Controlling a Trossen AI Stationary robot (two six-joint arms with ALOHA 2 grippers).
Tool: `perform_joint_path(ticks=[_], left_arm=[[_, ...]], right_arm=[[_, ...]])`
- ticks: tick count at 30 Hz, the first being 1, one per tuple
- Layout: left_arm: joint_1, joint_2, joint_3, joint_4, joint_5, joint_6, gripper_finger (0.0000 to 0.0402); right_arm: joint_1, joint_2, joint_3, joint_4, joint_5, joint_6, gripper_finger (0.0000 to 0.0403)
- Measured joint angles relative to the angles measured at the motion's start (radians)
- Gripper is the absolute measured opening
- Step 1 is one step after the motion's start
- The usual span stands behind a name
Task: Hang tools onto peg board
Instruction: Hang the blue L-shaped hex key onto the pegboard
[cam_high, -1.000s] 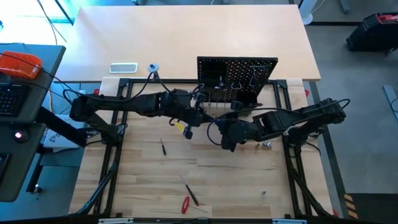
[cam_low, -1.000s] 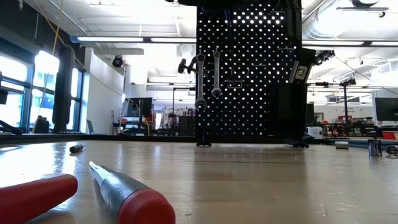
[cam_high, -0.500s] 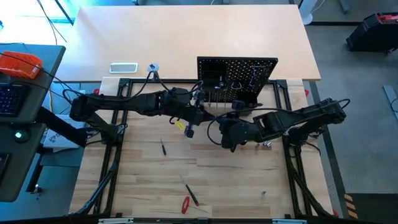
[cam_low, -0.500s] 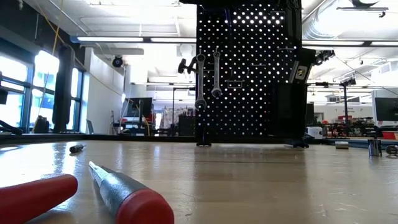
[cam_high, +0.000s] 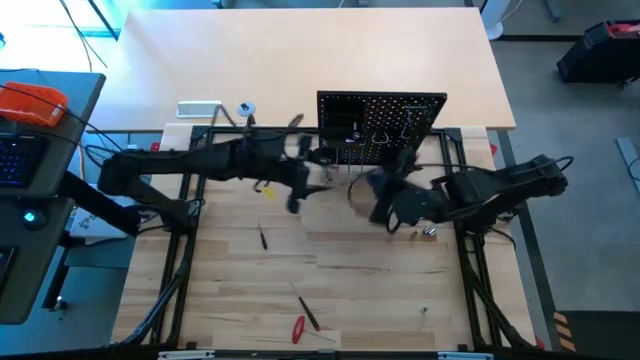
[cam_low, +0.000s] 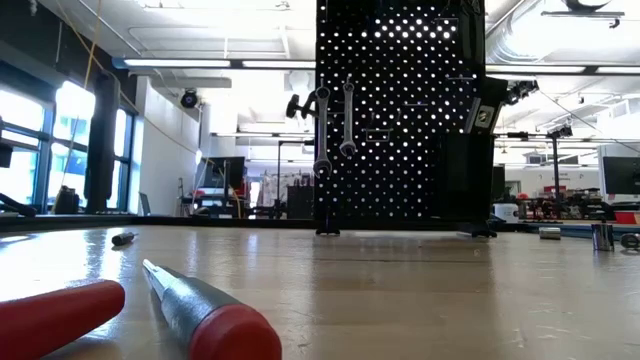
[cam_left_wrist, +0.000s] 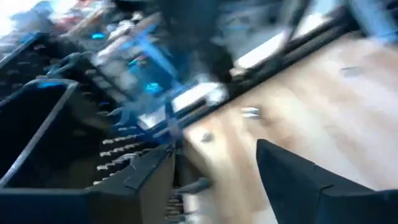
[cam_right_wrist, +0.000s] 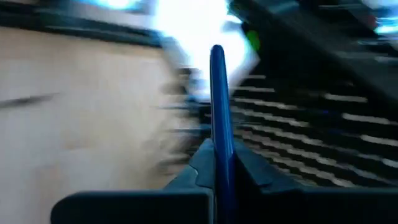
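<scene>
My left gripper (cam_left_wrist: 214, 180) hangs over the far half of the light wooden bench (cam_high: 380, 290), just left of the black perforated peg board (cam_high: 381, 128) that stands upright at the far edge. Through its wrist camera I see the two dark fingers (cam_left_wrist: 298, 180) spread apart with bare bench between them and nothing held.

My right gripper (cam_right_wrist: 217, 168) is near the board's front, a little right of centre. Its fingers are pressed together on a slim blue-handled tool (cam_right_wrist: 219, 118), which sticks up straight from between them; I take it for the hex key, though the wrist picture is smeared. In the overhead view the gripper (cam_high: 385, 205) is blurred and I cannot make out the tool there.

From table height, two silver wrenches (cam_low: 347, 118) hang side by side on the left part of the peg board (cam_low: 420, 120), and the board rests on the bench's far edge.

At the near edge lie a red-handled tool (cam_high: 298, 328) and a dark-handled screwdriver (cam_high: 309, 313) beside it, touching or nearly so. A small dark tool (cam_high: 263, 237) lies alone toward the left of the bench's middle. Small metal bits (cam_high: 429, 231) sit toward the right edge, just beside the right arm, and a tiny piece (cam_high: 424, 310) lies nearer the right front corner.
</scene>
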Motion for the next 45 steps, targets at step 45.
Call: perform_joint_path(ticks=[45], left_arm=[[-0.028,-0.147,-0.024,-0.382,0.002,-0.166,0.023]], right_arm=[[-0.174,-0.118,0.001,-0.065,0.086,0.121,0.001]])
